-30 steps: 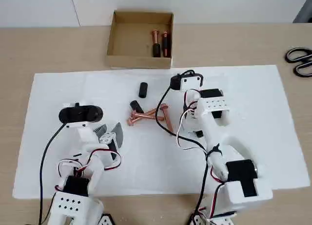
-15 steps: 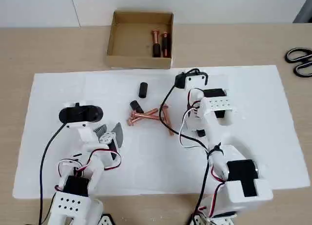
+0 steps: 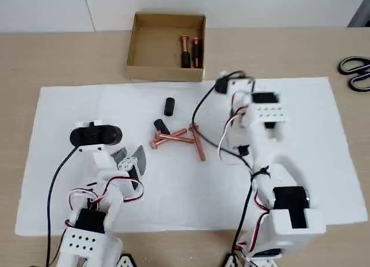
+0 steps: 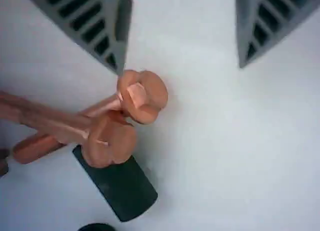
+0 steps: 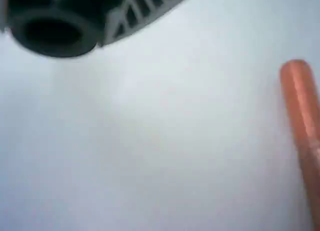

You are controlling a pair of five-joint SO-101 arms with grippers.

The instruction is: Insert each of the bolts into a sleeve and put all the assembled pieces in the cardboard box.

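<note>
1. White sheet (image 3: 300, 111) on wooden table (image 3: 58, 53); scissors (image 3: 354, 72) far right.
2. Cardboard box (image 3: 151, 47), upper centre: two assembled pieces (image 3: 191, 52).
3. Bolts (image 3: 176, 138), sleeves (image 3: 169, 107): mid-sheet.
4. Left gripper (image 3: 130, 154), lower left, agape; right gripper (image 3: 241, 150), centre-right: grip cannot be told.

The left gripper (image 4: 180, 66) has its two grey fingers (image 4: 85, 21) wide apart above the white sheet (image 4: 240, 156). Copper bolts (image 4: 142, 96) lie in a bunch, with two round heads close together. One head is just beside a fingertip. A black sleeve (image 4: 120, 188) lies right against the other head.
</note>
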